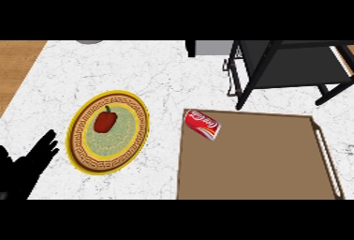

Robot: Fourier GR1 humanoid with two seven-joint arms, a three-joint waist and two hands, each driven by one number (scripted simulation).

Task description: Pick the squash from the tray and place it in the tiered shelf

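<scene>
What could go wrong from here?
No squash shows on the tray; only a can lies there, so the hand may grab the wrong item. The red pepper on the plate could be mistaken too. The left hand rests far from the shelf.

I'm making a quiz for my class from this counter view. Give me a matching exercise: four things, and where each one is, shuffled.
Things:
1. red pepper
2. soda can
3. black shelf
4. left hand

Places:
A. upper right of the counter
B. on the yellow plate
C. lower left edge
D. far left corner of the brown tray

Pairs: 1-B, 2-D, 3-A, 4-C
</scene>
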